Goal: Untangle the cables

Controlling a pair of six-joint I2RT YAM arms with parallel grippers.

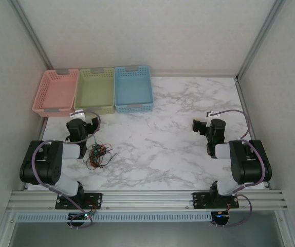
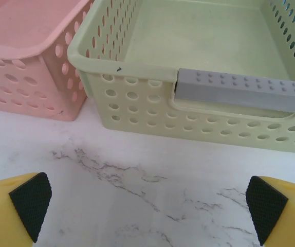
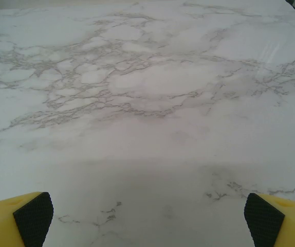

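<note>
Your cables (image 1: 97, 154) lie bunched near the tabletop's (image 1: 158, 128) near-left corner; left fingers (image 2: 30, 198) and right fingers (image 3: 33, 216) stand wide apart, holding nothing.

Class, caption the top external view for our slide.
Tangled cables lie on the marble table beside the left arm, three baskets at the back.

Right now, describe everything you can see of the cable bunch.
The cables are a small tangled knot of very thin wires, black, reddish-orange and green, with a few loose ends sticking out. It lies on the marble table close beside the left arm; contact with the arm is unclear. Nothing grips it.
</note>
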